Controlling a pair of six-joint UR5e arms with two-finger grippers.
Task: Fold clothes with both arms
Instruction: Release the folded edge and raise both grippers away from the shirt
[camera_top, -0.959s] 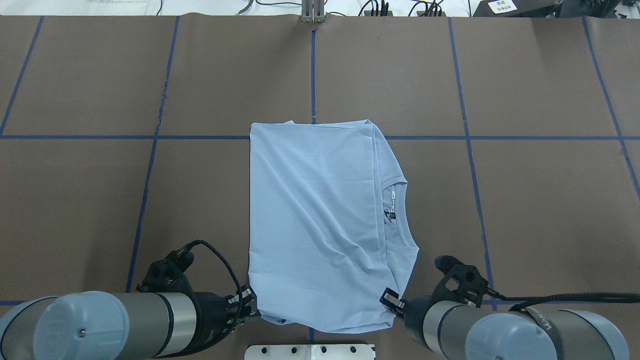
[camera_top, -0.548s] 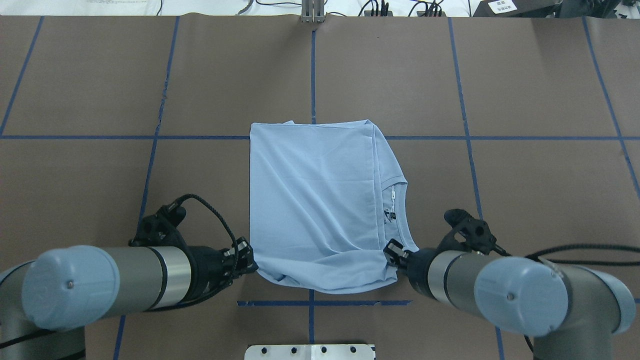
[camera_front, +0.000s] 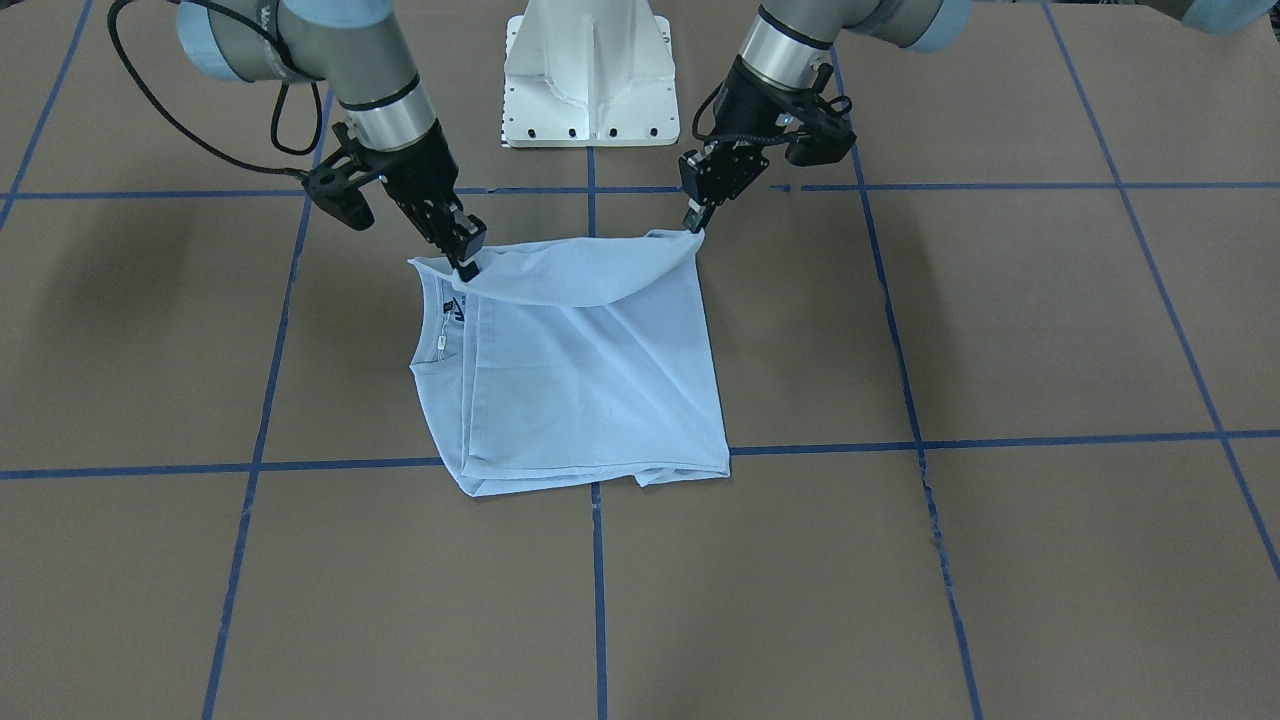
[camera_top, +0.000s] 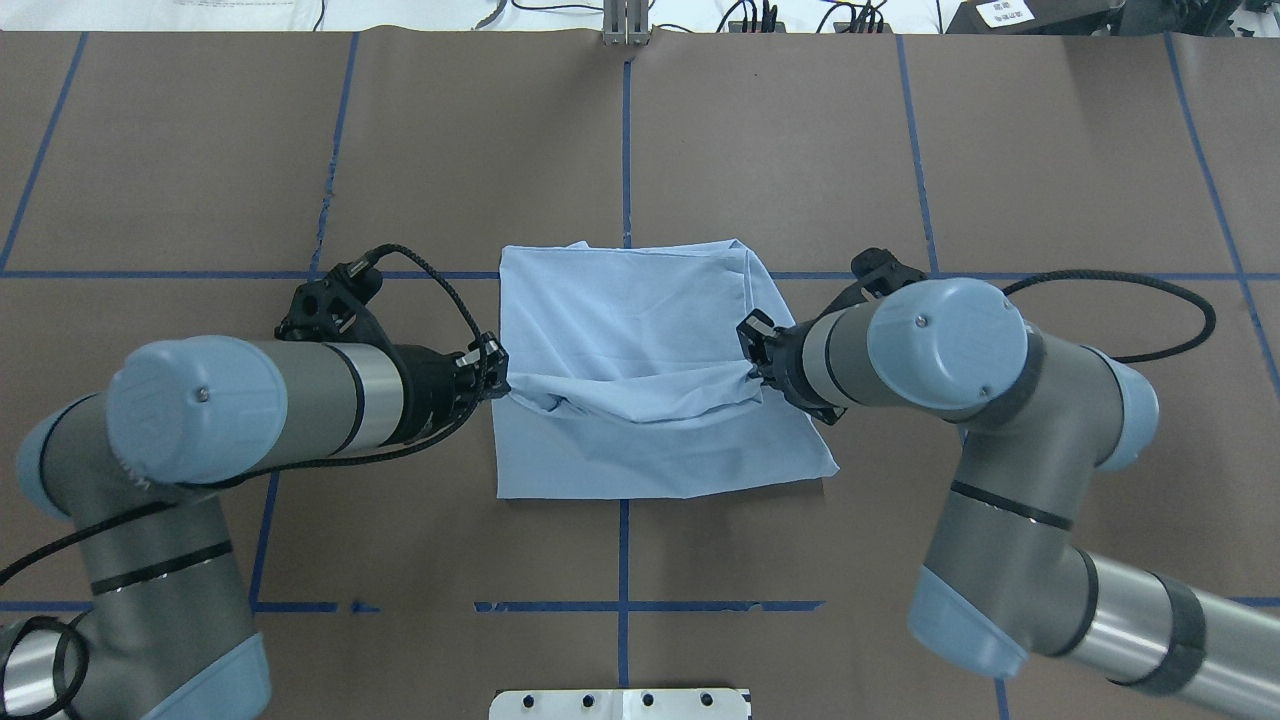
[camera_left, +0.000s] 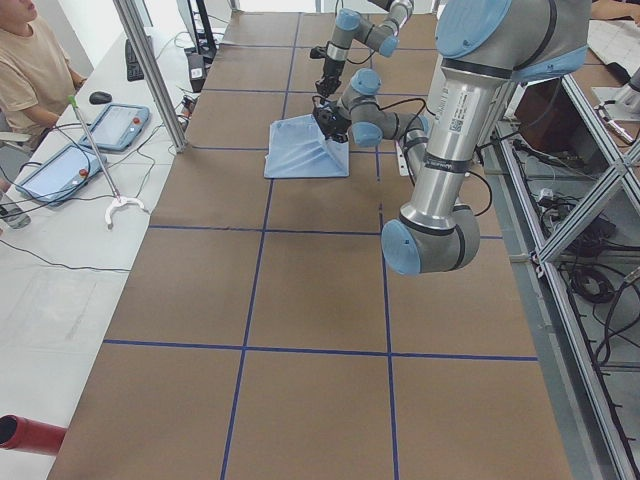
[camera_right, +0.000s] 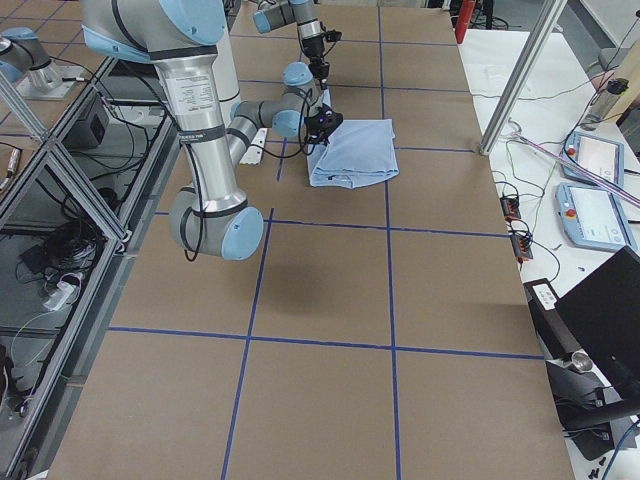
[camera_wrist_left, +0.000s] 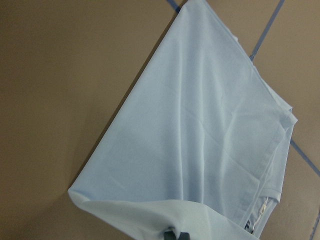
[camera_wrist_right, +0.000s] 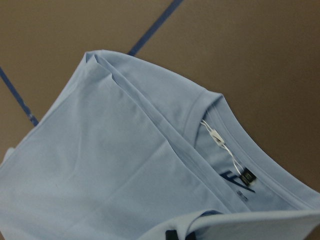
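Observation:
The light blue T-shirt (camera_top: 640, 310) lies flat mid-table, its sides folded in. My left gripper (camera_top: 495, 375) is shut on one near-hem corner and my right gripper (camera_top: 750, 365) is shut on the other. Together they hold the hem raised over the shirt's middle, and it sags between them. The front view shows the shirt (camera_front: 590, 390), the left gripper (camera_front: 695, 215) and the right gripper (camera_front: 465, 262). The collar with its dark label (camera_wrist_right: 245, 177) shows in the right wrist view. The left wrist view shows the shirt's (camera_wrist_left: 200, 140) plain cloth. The palm-tree print is hidden.
The brown table (camera_top: 1050, 400) carries blue tape grid lines. The white pedestal base (camera_front: 590, 80) stands at the robot's edge. An operator (camera_left: 30, 60) sits beyond the far side beside tablets (camera_left: 120, 125) and cables.
Both grippers have moved away from the robot base toward the far edge, lifting the shirt's near hem and carrying it over the shirt's middle.

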